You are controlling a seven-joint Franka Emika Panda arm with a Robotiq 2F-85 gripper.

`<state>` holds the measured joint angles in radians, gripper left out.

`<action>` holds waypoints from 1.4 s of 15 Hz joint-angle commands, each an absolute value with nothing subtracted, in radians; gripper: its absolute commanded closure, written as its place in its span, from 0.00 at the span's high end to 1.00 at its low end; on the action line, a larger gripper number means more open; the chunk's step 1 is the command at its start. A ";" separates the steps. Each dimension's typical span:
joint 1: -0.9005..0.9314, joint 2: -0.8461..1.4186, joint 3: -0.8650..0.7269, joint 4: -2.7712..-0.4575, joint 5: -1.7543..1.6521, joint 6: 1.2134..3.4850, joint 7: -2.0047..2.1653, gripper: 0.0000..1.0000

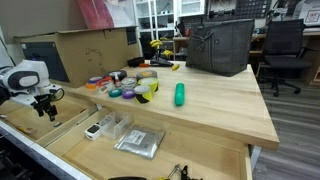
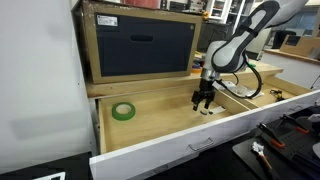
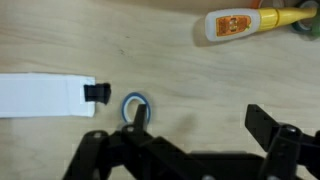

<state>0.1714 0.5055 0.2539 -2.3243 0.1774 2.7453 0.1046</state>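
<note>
Jaws: spread wide, empty, low inside pale wooden drawer (image 2: 160,125). Small blue ring (image 3: 125,106): on drawer floor, beside one finger, off-centre. Step judged: approach. Next: centre over ring, descend, close.

A light wooden drawer (image 2: 160,128) stands pulled open under a wooden desk top (image 1: 225,105). On the drawer floor a green tape roll (image 2: 123,111) lies near a back corner. The wrist view shows a small blue ring (image 3: 136,98) just beside a flat white strip (image 3: 40,96), with a glue bottle (image 3: 238,22) well apart. The desk top bears tape rolls (image 1: 135,85), a green cylinder (image 1: 180,94) and a grey bag (image 1: 220,46).
</note>
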 commanded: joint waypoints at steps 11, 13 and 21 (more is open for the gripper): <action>0.198 0.348 0.188 -2.316 0.091 2.503 0.120 1.00; 0.198 0.348 0.188 -2.316 0.091 2.503 0.120 1.00; 0.198 0.348 0.188 -2.316 0.091 2.502 0.120 1.00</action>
<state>0.1932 0.3486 0.1931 -2.3175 0.0877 2.5040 0.1220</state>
